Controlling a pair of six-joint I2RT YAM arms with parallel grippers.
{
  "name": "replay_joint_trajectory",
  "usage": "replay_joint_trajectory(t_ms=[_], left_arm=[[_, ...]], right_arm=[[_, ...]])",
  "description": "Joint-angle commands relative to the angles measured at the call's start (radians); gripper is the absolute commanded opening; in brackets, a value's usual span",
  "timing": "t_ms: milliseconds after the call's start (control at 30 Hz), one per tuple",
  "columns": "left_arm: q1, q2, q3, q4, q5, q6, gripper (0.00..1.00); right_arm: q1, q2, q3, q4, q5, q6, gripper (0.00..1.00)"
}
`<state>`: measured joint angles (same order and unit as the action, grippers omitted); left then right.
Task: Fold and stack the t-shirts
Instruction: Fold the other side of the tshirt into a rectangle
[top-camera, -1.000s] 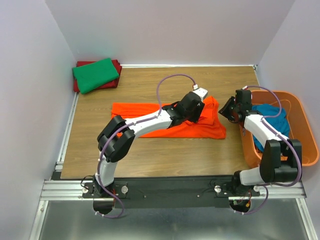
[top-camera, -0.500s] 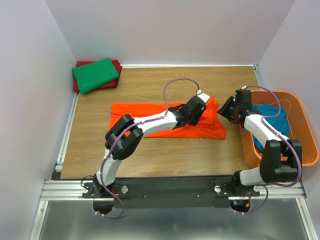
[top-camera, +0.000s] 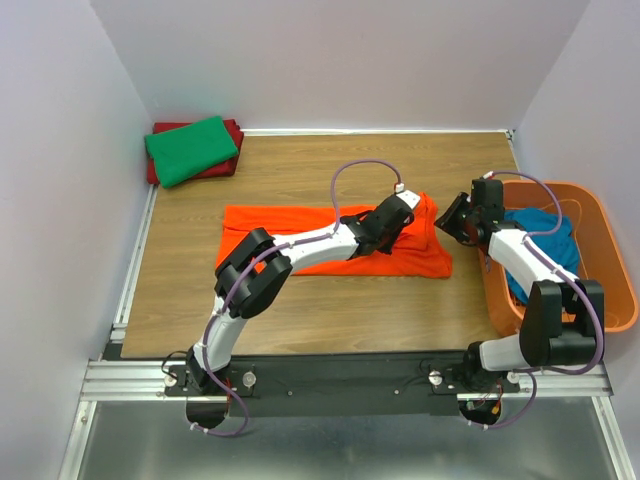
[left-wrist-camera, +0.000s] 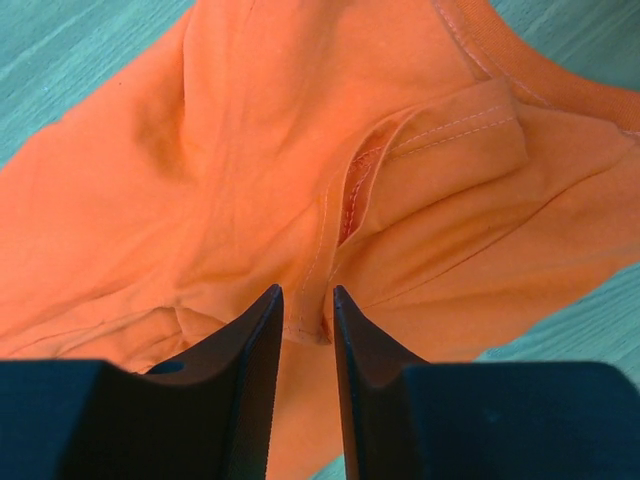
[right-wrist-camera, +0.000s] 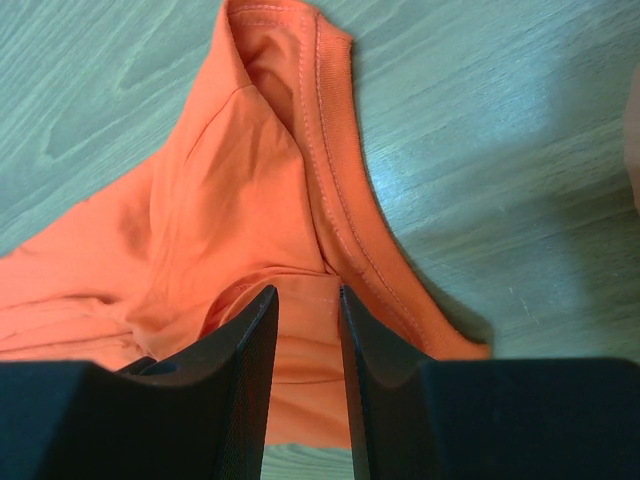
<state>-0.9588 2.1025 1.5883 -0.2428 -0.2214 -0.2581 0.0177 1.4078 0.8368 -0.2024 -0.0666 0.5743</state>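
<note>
A bright orange t-shirt (top-camera: 268, 222) lies folded in a long strip across the middle of the table. My left gripper (top-camera: 398, 225) is low over its right part; in the left wrist view the jaws (left-wrist-camera: 307, 292) stand a narrow gap apart, astride a stitched seam of the orange t-shirt (left-wrist-camera: 250, 150) beside the sleeve fold. My right gripper (top-camera: 450, 220) hovers at the shirt's right end, open (right-wrist-camera: 307, 290), with the orange t-shirt (right-wrist-camera: 230, 170) and its collar band just beyond the tips. A green t-shirt (top-camera: 192, 148) lies folded on a dark red one (top-camera: 234, 130) at the back left. A teal t-shirt (top-camera: 545, 235) sits in the basket.
An orange plastic basket (top-camera: 612, 262) stands at the table's right edge, close beside my right arm. White walls close off the back and both sides. The folded pile occupies the back left corner.
My left gripper has moved straight down onto the orange shirt, and its jaws have narrowed. The right arm has not moved.
</note>
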Motion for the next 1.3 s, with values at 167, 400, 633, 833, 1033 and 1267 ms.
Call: replay_joint_trajectory(t_ms=[167, 400, 633, 833, 1033, 1267], left_arm=[[-0.009, 0.014, 0.012, -0.024, -0.016, 0.023, 0.32], [-0.017, 0.019, 0.004, -0.023, 0.005, 0.034, 0.35], [-0.018, 0.030, 0.002, -0.021, -0.007, 0.031, 0.34], [-0.018, 0.037, 0.001, -0.026, -0.029, 0.026, 0.26], [-0.018, 0.010, -0.011, -0.030, -0.087, 0.014, 0.02], [-0.018, -0.050, -0.074, -0.021, -0.144, 0.010, 0.00]], right_arm=[[-0.009, -0.015, 0.010, 0.001, -0.018, -0.017, 0.38], [-0.009, -0.015, 0.007, 0.003, -0.013, -0.019, 0.38], [-0.010, -0.017, 0.004, 0.004, -0.012, -0.022, 0.38], [-0.010, -0.015, 0.002, 0.006, -0.012, -0.022, 0.38], [-0.009, -0.010, -0.001, 0.004, -0.009, -0.025, 0.38], [-0.009, -0.006, -0.004, 0.006, -0.002, -0.027, 0.38]])
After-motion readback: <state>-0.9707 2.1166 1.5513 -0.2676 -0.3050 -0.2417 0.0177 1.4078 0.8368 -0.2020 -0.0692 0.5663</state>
